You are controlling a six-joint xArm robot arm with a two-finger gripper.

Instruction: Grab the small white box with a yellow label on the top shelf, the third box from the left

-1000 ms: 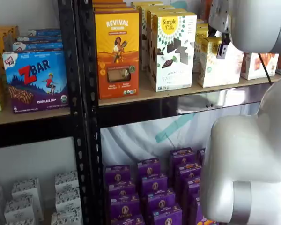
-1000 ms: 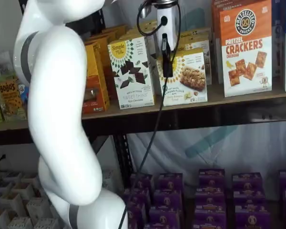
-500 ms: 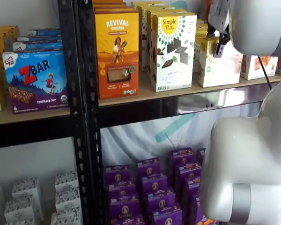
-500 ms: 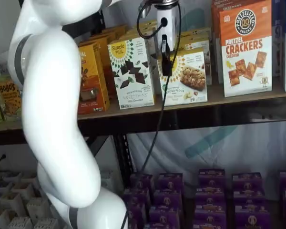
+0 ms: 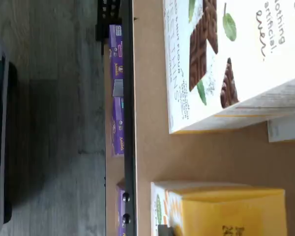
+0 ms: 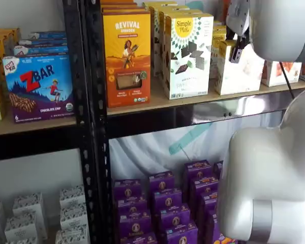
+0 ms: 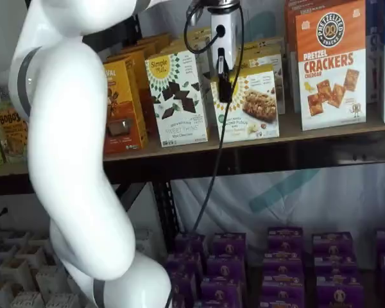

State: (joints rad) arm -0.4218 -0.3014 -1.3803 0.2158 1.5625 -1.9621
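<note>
White gripper with black fingers hangs before short white carton with yellow label on tan wooden top shelf; finger gap unreadable. Centre on carton, avoid tall white cookie box.

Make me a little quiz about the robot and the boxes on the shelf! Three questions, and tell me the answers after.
1. True or false: the gripper hangs in front of the small white box on the top shelf.
2. Which box stands right beside the small white box, toward the orange Revival box? A) Pretzel Crackers box B) Simple Mills box C) ZBar box
3. Fill in: the boxes on the level below are mostly ____ in colour.

Key:
1. True. Whether its fingers are open cannot be told.
2. B, the Simple Mills box.
3. Purple: see the purple boxes.
</note>
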